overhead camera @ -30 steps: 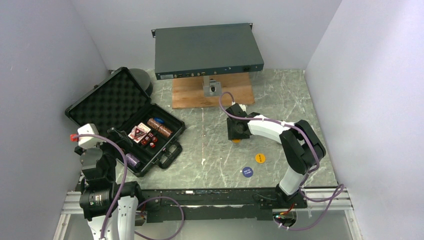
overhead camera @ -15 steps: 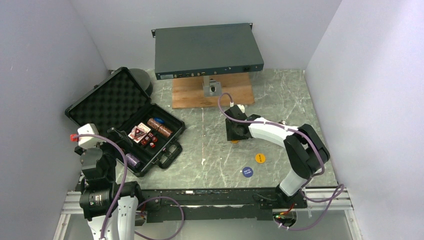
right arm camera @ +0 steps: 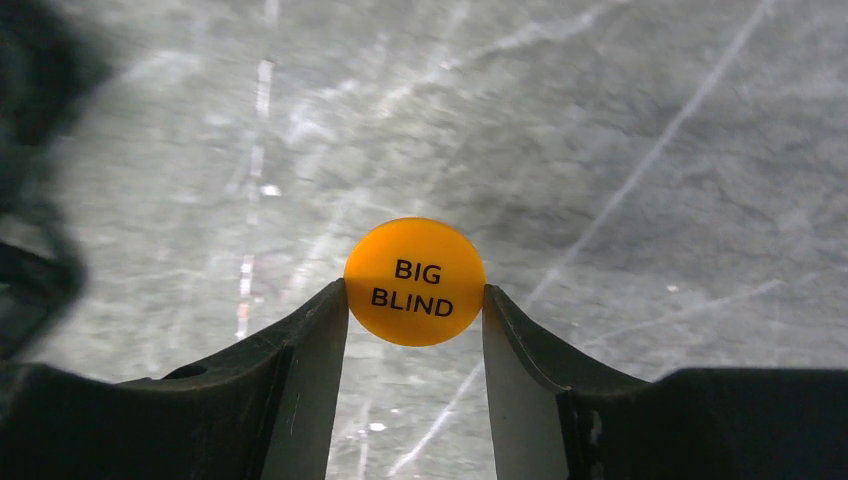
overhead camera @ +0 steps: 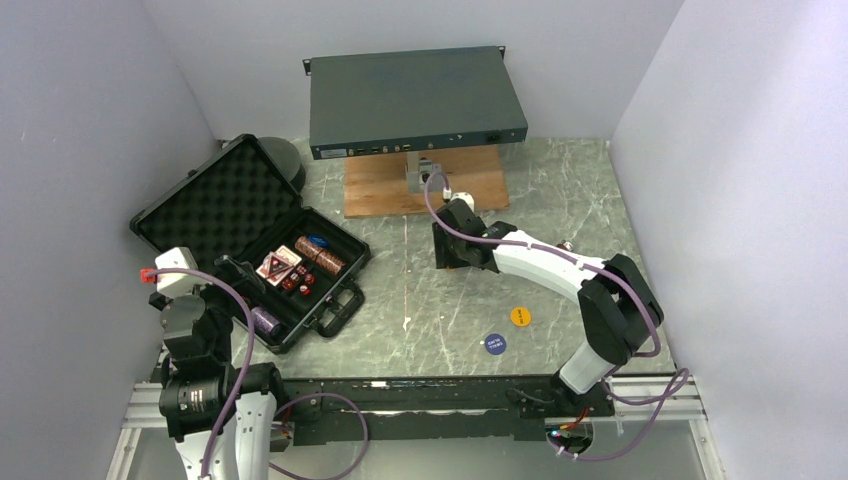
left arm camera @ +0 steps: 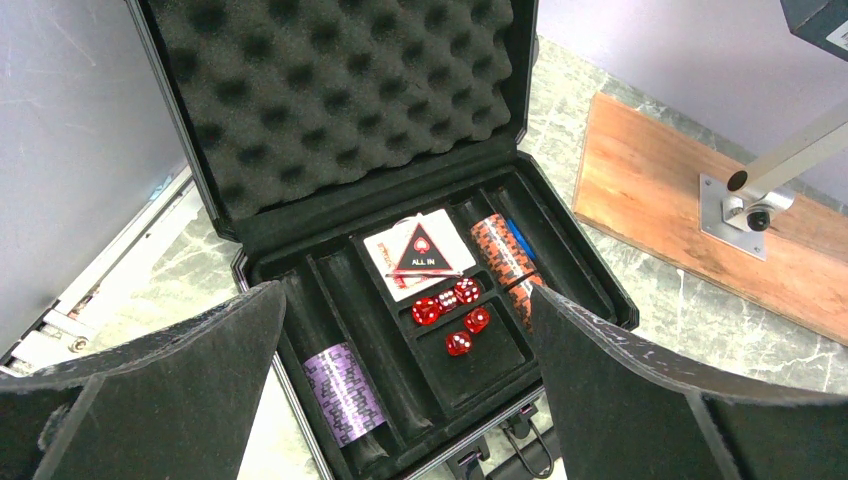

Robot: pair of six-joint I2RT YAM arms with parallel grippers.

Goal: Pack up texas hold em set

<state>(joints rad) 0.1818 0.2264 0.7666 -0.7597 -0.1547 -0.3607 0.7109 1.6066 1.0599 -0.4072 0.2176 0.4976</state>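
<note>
Pinching an orange disc (right arm camera: 414, 270) marked BIG BLIND by its edges, the right claw (right arm camera: 414, 293) is clamped on it, one finger at each side, over the grey marbled tabletop (right arm camera: 620, 140). In the top view this claw (overhead camera: 452, 247) sits near the tabletop's middle, just in front of a wooden board (overhead camera: 375, 188) below a flat grey metal box (overhead camera: 415, 100). Nearer the arm bases, a second orange disc (overhead camera: 521, 316) and a blue disc (overhead camera: 494, 343) lie flat, near each other. At the left, the left claw (left arm camera: 402, 295) is spread wide and empty above the open black briefcase (left arm camera: 330, 100). In its tray lie a red card deck (left arm camera: 420, 252), five red dice (left arm camera: 455, 315), a brown chip roll (left arm camera: 500, 255) and a purple chip roll (left arm camera: 343, 392).
</note>
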